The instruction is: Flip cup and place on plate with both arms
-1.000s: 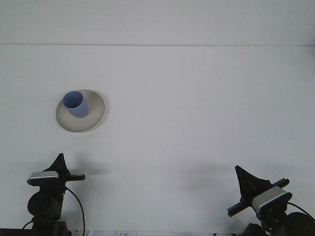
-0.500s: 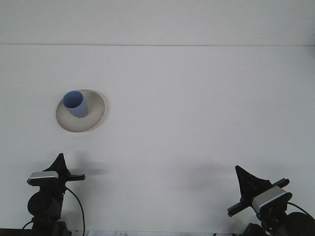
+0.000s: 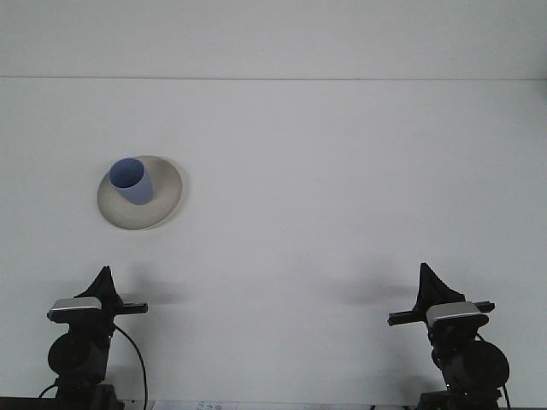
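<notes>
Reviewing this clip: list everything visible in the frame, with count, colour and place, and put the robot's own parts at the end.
cup: 1, blue, standing mouth-up on the plate, left of centre
plate: 1, off-white, on the table's left half, under the cup
table: 1, white, fills most of the view
wall: 1, white, along the top behind the table's far edge
left gripper: 1, black with a silver camera module, bottom left, near the table's front edge, apart from the plate
right gripper: 1, black with a silver camera module, bottom right, near the table's front edge
</notes>
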{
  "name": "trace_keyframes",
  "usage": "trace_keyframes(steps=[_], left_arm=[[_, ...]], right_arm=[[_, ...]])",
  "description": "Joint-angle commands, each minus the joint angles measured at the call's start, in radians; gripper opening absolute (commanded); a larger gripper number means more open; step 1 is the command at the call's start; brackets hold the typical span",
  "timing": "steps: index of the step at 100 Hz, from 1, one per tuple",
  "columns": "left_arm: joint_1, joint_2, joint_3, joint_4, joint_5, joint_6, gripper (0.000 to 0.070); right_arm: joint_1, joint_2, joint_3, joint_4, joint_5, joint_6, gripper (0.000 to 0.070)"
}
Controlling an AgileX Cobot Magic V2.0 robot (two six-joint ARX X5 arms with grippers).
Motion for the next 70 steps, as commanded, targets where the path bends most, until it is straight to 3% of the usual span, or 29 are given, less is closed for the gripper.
trace_keyframes(steps=[1,27,70], left_arm=[[0.002,-0.002,-0.019,0.010,-0.002,0.008,0.0014],[0.002,-0.002,-0.019,0.010,-0.002,0.008,0.0013],[0.002,-0.001,-0.019,0.010,-0.002,0.008,0.0013]], right_arm=[[-0.071,-0.021,-0.039,0.055,-0.057,-0.005,0.0006],[-0.156,-0.068,-0.171,0.099,-0.055,-0.002,0.0006],[-0.156,-0.068,-0.170,0.093,-0.055,-0.009,0.0006]])
